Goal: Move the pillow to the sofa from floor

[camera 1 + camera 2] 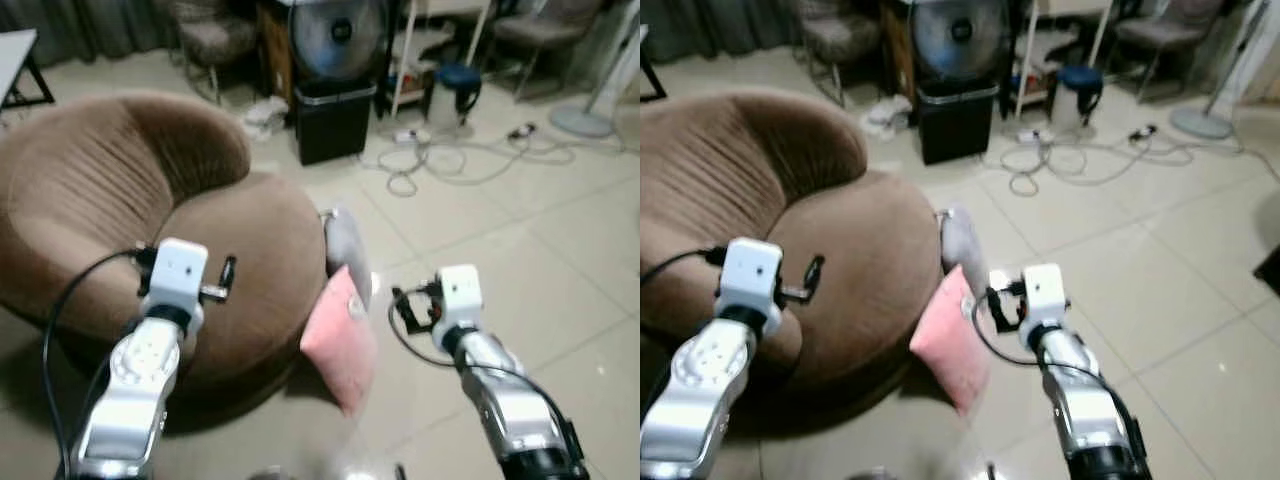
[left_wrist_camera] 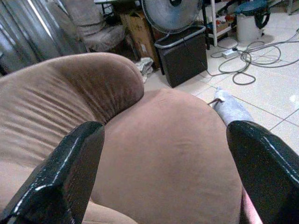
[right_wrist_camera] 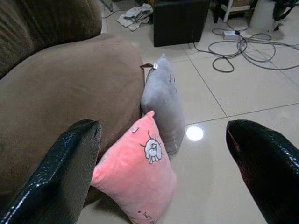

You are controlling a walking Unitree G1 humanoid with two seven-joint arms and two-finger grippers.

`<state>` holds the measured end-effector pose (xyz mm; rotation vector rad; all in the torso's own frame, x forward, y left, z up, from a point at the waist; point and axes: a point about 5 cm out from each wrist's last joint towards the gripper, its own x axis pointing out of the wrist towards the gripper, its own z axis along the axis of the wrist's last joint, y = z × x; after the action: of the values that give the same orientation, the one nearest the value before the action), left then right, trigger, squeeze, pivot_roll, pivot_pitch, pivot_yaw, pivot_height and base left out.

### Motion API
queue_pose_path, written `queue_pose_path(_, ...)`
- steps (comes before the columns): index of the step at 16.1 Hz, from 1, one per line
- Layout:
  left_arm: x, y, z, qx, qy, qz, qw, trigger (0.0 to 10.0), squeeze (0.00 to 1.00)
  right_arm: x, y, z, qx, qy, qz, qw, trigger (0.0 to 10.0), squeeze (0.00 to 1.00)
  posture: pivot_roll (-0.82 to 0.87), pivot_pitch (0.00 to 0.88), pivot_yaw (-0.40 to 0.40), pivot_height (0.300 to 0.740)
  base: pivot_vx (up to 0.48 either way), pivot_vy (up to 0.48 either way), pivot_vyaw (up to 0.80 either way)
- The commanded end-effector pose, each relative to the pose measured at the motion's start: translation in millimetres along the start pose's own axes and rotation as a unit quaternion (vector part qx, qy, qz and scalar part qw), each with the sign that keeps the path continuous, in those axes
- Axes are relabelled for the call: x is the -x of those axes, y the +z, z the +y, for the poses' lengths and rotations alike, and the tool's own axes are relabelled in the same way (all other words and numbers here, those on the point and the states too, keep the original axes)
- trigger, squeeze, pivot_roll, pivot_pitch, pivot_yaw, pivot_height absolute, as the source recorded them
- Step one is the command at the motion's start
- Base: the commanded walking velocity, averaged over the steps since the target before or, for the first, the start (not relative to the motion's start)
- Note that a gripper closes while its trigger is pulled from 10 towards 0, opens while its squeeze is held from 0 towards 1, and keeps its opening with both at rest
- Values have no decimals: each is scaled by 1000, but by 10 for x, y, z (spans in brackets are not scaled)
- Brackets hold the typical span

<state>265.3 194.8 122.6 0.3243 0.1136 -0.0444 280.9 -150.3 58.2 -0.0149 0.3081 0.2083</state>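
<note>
2 grippers are raised in front of the robot, both with their black fingers spread wide and nothing between them. From the right wrist, the right gripper [image 3: 163, 168] hangs above the floor, looking down on a pink pillow [image 3: 135, 177] that stands on the tiled floor [image 3: 243, 98] leaning against the front of the brown sofa [image 3: 60, 93]. A grey pillow [image 3: 161, 100] stands just behind the pink one, at about 12 o'clock from it, also against the sofa's edge. The left gripper [image 2: 163, 172] hovers over the sofa's round seat. Farther off, at 12 o'clock from the sofa, a black bin [image 1: 333, 118] sits under a standing fan [image 1: 338, 35], with loose cables [image 1: 450, 160] sprawled on the floor at 1 o'clock.
</note>
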Motion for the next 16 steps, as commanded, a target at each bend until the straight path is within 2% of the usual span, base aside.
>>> queue_pose_path(1,-8,21,-25,-4,-6,-5,1000,10000,0,4,39,-41,7,-9,-9,1000,10000,0,81,0,27,740,0,-480,0)
queue_pose_path(2,-14,23,-17,-1,-6,-7,1000,10000,0,6,41,-46,8,-13,-11,1000,10000,0,77,0,32,740,0,-480,0)
queue_pose_path(6,-33,34,-12,14,3,-23,1000,10000,0,14,38,-56,13,-21,-11,1000,10000,0,70,0,37,740,0,0,0)
queue_pose_path(8,-27,11,1,15,7,-23,1000,10000,0,6,29,-63,53,-26,-12,998,10000,0,70,0,37,740,0,0,0)
queue_pose_path(12,19,-72,27,29,1,-36,999,10000,0,-6,4,-59,51,-25,-8,998,10000,0,70,0,37,740,0,0,0)
queue_pose_path(16,3,-111,12,27,-3,-27,999,10000,0,-12,11,-26,56,-19,-10,998,10000,0,78,0,35,740,278,0,0)
